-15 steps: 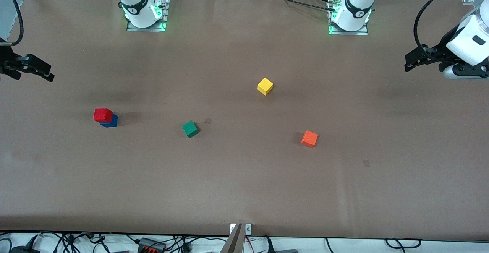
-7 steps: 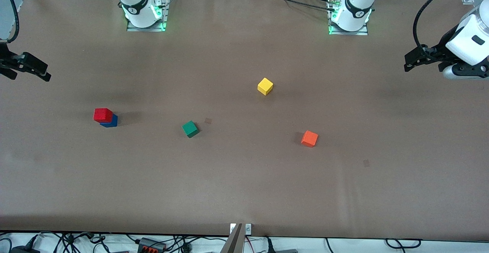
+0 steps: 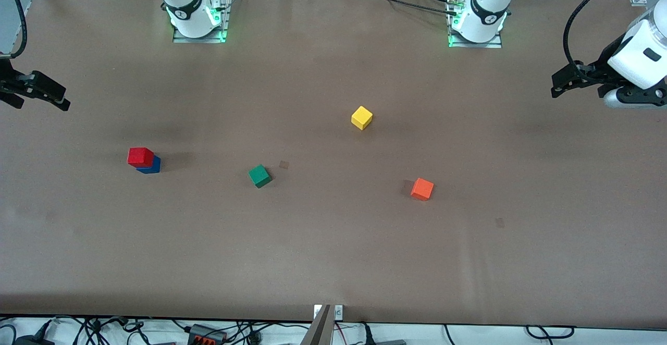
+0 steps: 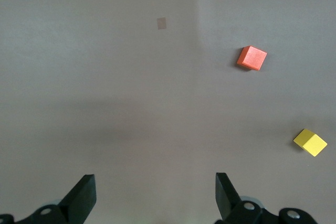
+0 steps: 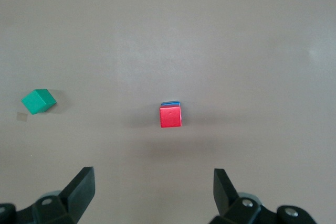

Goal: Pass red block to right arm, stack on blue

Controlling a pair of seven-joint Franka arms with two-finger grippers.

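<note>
The red block sits on top of the blue block at the right arm's end of the table. In the right wrist view the red block covers most of the blue block. My right gripper is open and empty, raised at the right arm's end of the table, apart from the stack; its fingers show in the right wrist view. My left gripper is open and empty, raised at the left arm's end of the table, also shown in the left wrist view.
A green cube lies near the table's middle, also in the right wrist view. A yellow cube and an orange cube lie toward the left arm's end; both show in the left wrist view, yellow and orange.
My right gripper has drawn slightly farther toward the table's end away from the stack. The blocks and the left arm have not moved.
</note>
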